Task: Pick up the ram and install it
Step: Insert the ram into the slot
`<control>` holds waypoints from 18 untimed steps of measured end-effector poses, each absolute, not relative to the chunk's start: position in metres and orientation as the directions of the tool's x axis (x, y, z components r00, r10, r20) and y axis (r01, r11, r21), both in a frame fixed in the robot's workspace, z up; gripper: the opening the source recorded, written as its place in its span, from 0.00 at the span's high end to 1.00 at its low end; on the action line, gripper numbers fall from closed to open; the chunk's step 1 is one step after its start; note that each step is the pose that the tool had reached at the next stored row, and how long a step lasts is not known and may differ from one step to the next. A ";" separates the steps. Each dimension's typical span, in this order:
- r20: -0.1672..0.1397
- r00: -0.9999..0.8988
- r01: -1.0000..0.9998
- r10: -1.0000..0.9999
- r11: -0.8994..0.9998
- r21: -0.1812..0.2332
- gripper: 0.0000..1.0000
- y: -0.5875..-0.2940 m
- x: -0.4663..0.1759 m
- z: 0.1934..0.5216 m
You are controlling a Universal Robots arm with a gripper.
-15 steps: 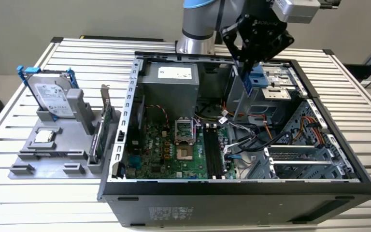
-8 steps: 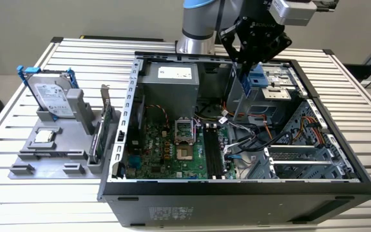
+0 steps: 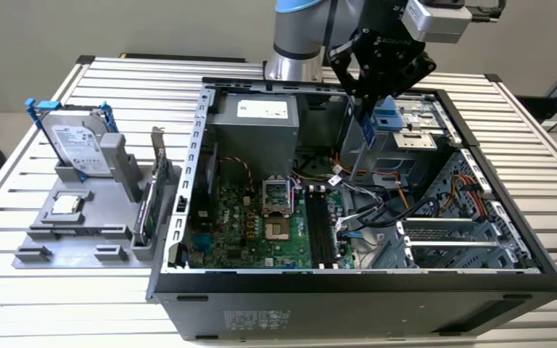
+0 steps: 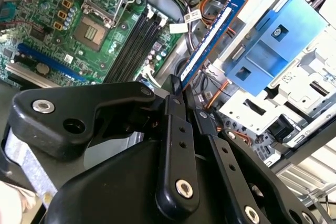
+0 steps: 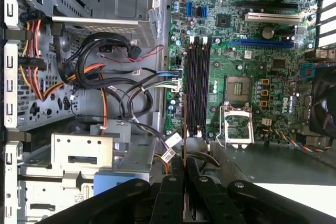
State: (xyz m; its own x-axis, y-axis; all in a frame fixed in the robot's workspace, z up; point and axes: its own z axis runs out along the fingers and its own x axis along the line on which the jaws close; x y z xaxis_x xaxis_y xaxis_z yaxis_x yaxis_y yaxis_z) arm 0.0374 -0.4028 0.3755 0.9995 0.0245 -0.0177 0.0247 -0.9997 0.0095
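Pinches in the black gripper point(image 4: 176, 88) one end of the thin blue ram point(image 4: 212, 38), up above the black memory slots point(image 5: 197, 87); likely light, stiff, easy to snap, best held by edges.

Upright arm point(image 3: 293, 36), wrist bent over, black tool point(image 3: 368, 98) pointing down, clamped on the ram point(image 3: 368, 129)

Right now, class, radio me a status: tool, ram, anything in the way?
Tool shut on the ram, held upright over the open case. Ram not yet seated; black memory slots bare. Loose cables lie close beside the slots.
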 end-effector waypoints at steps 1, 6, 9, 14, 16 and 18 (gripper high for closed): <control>-0.018 1.000 0.025 0.024 -1.000 0.010 1.00 -0.403 0.037 0.375; -0.018 1.000 0.025 0.024 -1.000 0.010 1.00 -0.403 0.037 0.373; -0.018 1.000 0.025 0.024 -1.000 0.010 1.00 -0.403 0.037 0.372; -0.018 1.000 0.025 0.024 -1.000 0.009 1.00 -0.403 0.037 0.370; -0.018 1.000 0.025 0.025 -1.000 0.010 1.00 -0.403 0.037 0.370; -0.018 1.000 0.025 0.024 -1.000 0.010 1.00 -0.403 0.037 0.369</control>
